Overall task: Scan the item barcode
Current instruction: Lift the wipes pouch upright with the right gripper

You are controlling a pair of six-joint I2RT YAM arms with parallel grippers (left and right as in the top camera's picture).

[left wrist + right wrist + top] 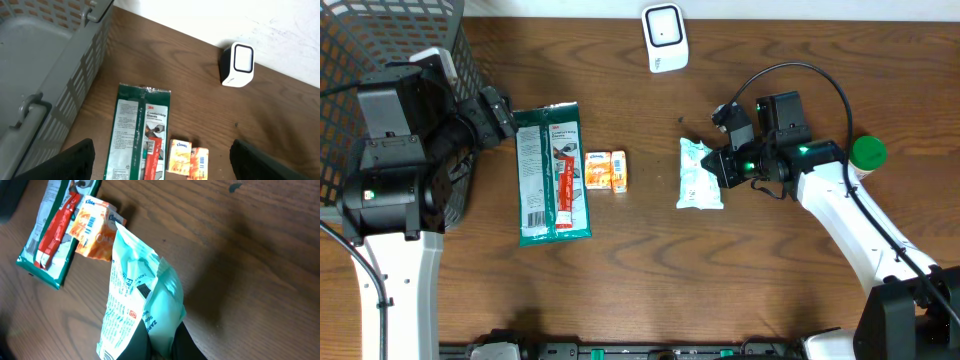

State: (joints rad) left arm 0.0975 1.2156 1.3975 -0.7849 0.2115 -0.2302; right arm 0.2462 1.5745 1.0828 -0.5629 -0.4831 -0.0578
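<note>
The item, a mint-and-white wipes packet, lies right of the table's middle. My right gripper is shut on its right edge. In the right wrist view the packet is pinched and creased between the dark fingers of that gripper. No barcode on it is visible. The white barcode scanner stands upright at the table's back edge, also in the left wrist view. My left gripper hangs open over the other packets, holding nothing.
A green gloves packet and two orange tissue packs lie left of the item. A grey basket fills the back left corner. A green-capped bottle stands at the right, beside my right arm.
</note>
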